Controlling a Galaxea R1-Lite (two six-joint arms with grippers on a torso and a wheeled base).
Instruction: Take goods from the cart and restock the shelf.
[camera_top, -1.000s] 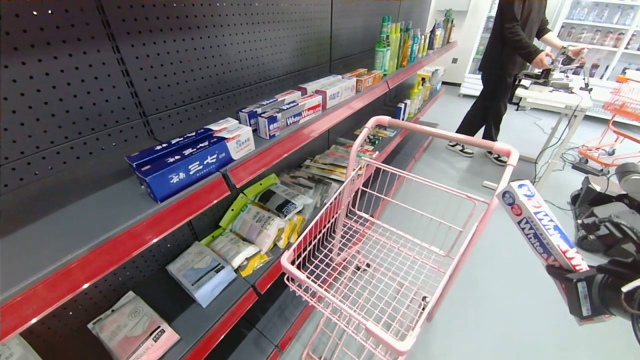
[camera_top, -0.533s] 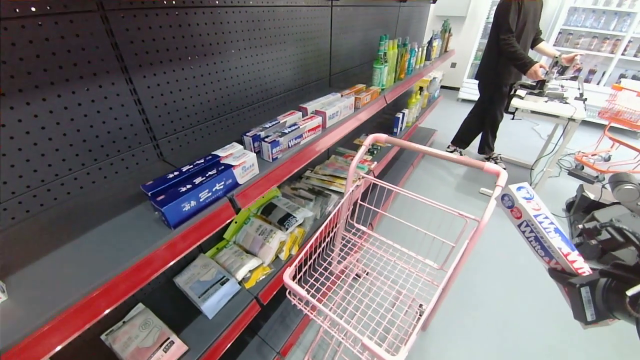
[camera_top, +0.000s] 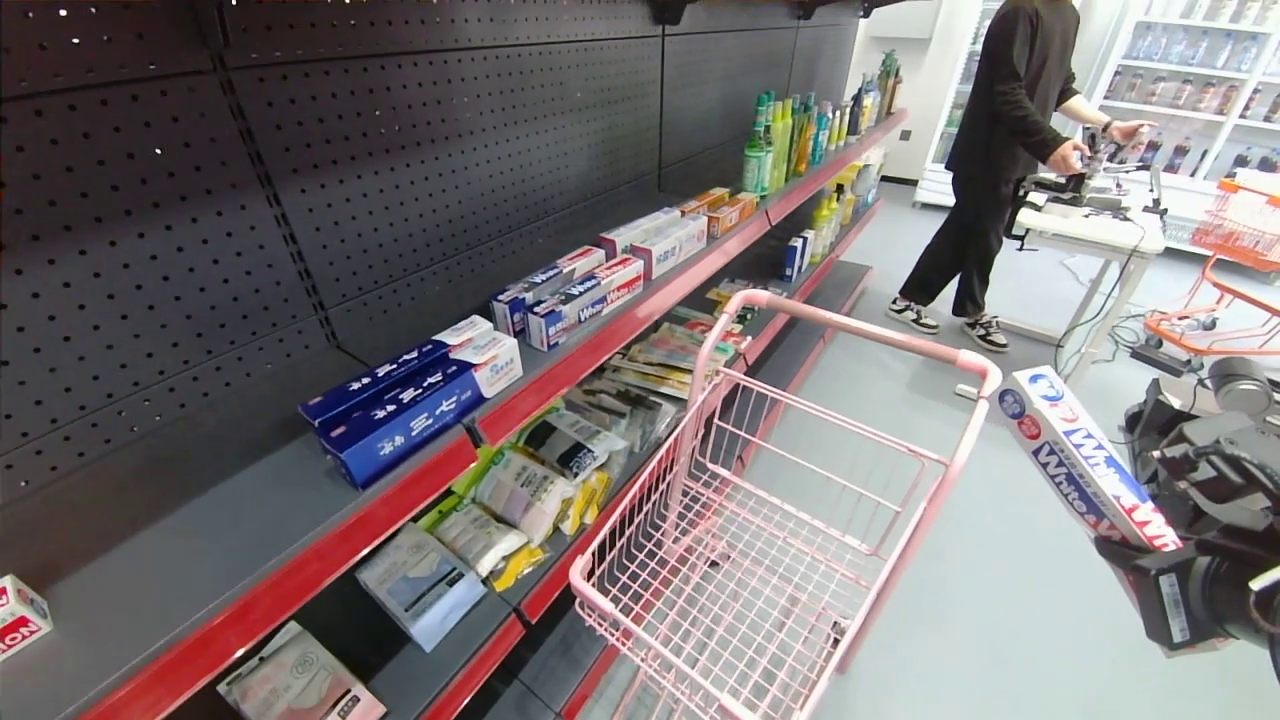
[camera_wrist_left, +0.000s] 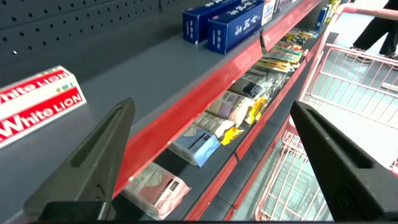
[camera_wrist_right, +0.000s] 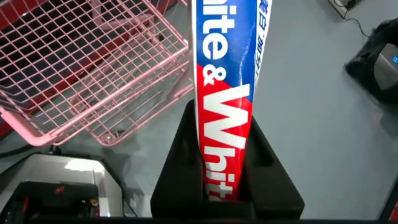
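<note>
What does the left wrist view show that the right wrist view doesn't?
Left wrist view: the red-edged grey shelf with dark blue cardboard boxes, a red-and-white carton, and the open left claw. Right wrist view: the right claw shut on a long blue, red and white toothpaste box. Both: the pink wire cart.

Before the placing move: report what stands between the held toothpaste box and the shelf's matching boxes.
The pink cart does: its basket and handle lie between the toothpaste box in the right gripper and the matching boxes.
</note>
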